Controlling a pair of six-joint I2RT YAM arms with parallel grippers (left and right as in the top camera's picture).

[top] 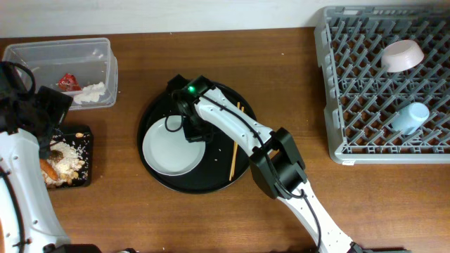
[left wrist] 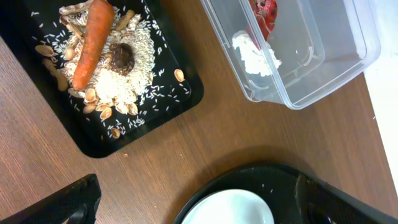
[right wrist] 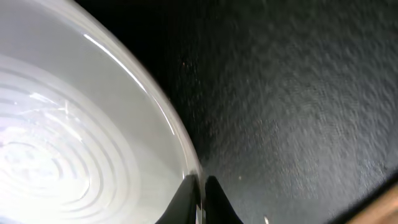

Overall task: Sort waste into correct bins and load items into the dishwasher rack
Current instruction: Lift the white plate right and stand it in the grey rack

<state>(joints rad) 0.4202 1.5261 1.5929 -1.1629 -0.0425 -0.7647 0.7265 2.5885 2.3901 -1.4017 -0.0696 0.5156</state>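
Observation:
The pale round plate [top: 169, 149] lies on the large round black tray [top: 211, 179]. My right gripper [top: 194, 132] is shut on the plate's rim [right wrist: 180, 149], one finger on each side of the edge [right wrist: 200, 199]. Thin wooden chopsticks [top: 233, 151] lie on the tray to the right. My left gripper [top: 53, 123] is open and empty above the table between the shallow black tray [left wrist: 134, 127] and the round tray. The black tray holds rice crumbs [left wrist: 124, 84], the carrot [left wrist: 92, 40] and the brown lump [left wrist: 122, 56]. The clear tub [top: 60, 70] holds the red wrapper [left wrist: 264, 12] and white tissue [left wrist: 254, 55]. The pinkish-white bowl [top: 402, 55] and blue cup [top: 411, 117] sit in the grey rack [top: 337, 91].
The rack fills the far right of the table. The tub and black tray stand at the far left. The right arm reaches across the round tray from the front.

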